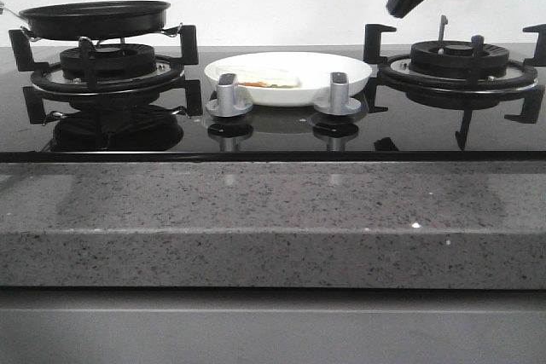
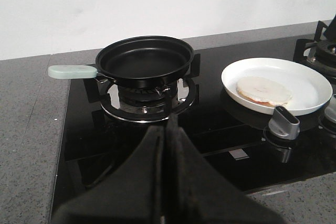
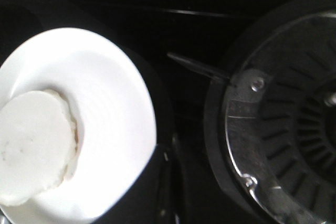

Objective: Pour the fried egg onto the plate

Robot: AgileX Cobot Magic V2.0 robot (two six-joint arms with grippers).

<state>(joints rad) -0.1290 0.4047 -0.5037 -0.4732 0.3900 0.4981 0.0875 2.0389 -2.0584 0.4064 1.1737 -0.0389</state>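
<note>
The fried egg lies flat on the white plate in the middle of the hob, behind two grey knobs. The egg and plate also show in the left wrist view, and the egg and plate in the right wrist view. The empty black frying pan sits on the left burner; its pale green handle points left. My left gripper is shut and empty, in front of the pan. My right gripper is shut and empty, high above the right burner.
The right burner with black grates stands right of the plate. Two grey knobs stand at the plate's front. A grey speckled counter edge runs along the front of the black glass hob.
</note>
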